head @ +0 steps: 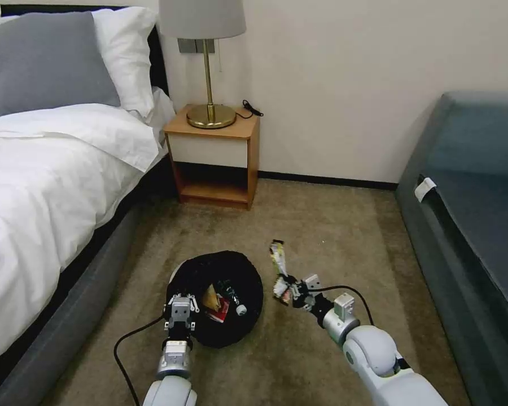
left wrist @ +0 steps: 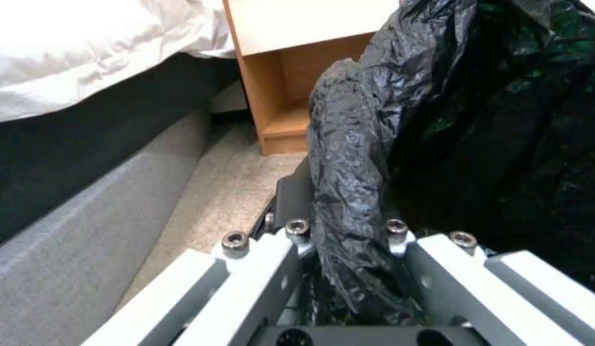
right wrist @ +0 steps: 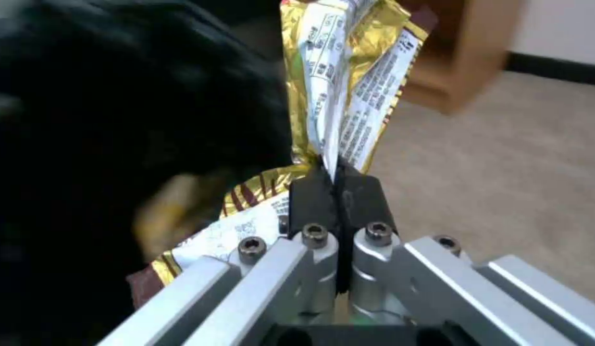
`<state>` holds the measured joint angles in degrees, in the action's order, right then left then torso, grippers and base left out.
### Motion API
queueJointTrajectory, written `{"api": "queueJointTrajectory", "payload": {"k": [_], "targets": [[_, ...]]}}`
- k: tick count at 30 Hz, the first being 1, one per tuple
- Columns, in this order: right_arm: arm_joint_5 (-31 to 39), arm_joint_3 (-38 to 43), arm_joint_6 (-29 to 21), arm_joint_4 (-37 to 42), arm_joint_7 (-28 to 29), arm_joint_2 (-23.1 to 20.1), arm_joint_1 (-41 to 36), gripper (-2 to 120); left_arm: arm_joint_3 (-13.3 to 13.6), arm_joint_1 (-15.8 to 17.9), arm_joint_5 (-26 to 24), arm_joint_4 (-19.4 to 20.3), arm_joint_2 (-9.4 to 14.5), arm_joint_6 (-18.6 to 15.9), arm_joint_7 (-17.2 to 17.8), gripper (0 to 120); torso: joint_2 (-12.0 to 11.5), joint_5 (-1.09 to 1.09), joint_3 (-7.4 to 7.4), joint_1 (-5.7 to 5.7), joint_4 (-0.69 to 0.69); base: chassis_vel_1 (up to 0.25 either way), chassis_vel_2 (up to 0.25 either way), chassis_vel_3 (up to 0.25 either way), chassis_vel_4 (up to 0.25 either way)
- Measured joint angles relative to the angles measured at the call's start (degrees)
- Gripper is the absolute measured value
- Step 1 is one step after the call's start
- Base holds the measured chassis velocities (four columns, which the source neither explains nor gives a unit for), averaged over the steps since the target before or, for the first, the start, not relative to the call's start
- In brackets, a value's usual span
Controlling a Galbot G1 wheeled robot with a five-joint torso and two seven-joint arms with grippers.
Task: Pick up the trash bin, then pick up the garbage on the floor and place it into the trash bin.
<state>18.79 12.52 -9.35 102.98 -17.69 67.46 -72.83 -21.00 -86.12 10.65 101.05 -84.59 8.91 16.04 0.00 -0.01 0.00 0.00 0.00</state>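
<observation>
The right gripper (head: 290, 293), just right of centre in the lower half of the head view, has its jaws pressed together on the gold-and-white foil wrapper (head: 278, 265), which stands up above the fingers beside the trash bin (head: 220, 296) and not yet over its mouth. The likeliest failure, as I judge it, is a miss: the wrapper is light and long, pinched near its middle, so if released short of the opening it could flutter down onto the carpet (head: 333, 225) outside the rim. The left gripper (head: 180, 316), lower centre-left of the head view, is clamped on the bin's rim through the crinkly black bag (left wrist: 355, 158); that thin, slick plastic could slide or bunch in the grip and let the bin tilt or sag. Inside the bin lie a crumpled tan paper (head: 211, 298), a red-and-white snack packet (head: 220, 312) and a small bottle with a white cap (head: 235, 303), close together near the bottom.
</observation>
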Motion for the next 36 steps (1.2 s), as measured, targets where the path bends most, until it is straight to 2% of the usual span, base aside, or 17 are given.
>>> {"api": "queueJointTrajectory", "payload": {"k": [11,17,25,27,36], "targets": [[0.6,-2.1,1.4,0.7,-4.8,-1.2,-2.7,0,1.1,-0.2,1.2,-0.3,-0.5,0.0,0.1,3,0.0,0.0,0.0,0.0,-0.01,0.0,0.0,0.0,0.0],[-0.3,-4.1,2.4,0.2,-6.5,0.3,-3.1,0,1.4,-0.4,1.4,0.2,-0.9,0.0,-0.6,3,0.0,0.01,0.0,0.0,-0.01,0.0,0.0,0.0,0.0],[-0.2,-5.8,2.3,-1.7,-5.9,2.1,-1.2,0,1.7,-0.9,1.4,1.5,-1.3,-0.3,-0.6,3,0.0,0.0,0.0,0.0,-0.01,0.0,0.0,0.0,0.0],[-0.3,-6.6,2.2,-4.7,-4.9,4.0,0.7,0,1.7,-1.2,1.2,2.0,-1.3,-0.4,-0.6,3,0.0,0.0,0.0,0.0,0.0,0.0,0.0,0.0,0.0],[-1.0,-7.3,2.3,-10.7,-2.1,6.5,3.6,0,1.6,-1.3,0.9,2.5,-1.0,-0.6,-0.6,3,0.0,0.0,0.0,0.0,0.0,0.0,0.0,0.0,0.0]]}}
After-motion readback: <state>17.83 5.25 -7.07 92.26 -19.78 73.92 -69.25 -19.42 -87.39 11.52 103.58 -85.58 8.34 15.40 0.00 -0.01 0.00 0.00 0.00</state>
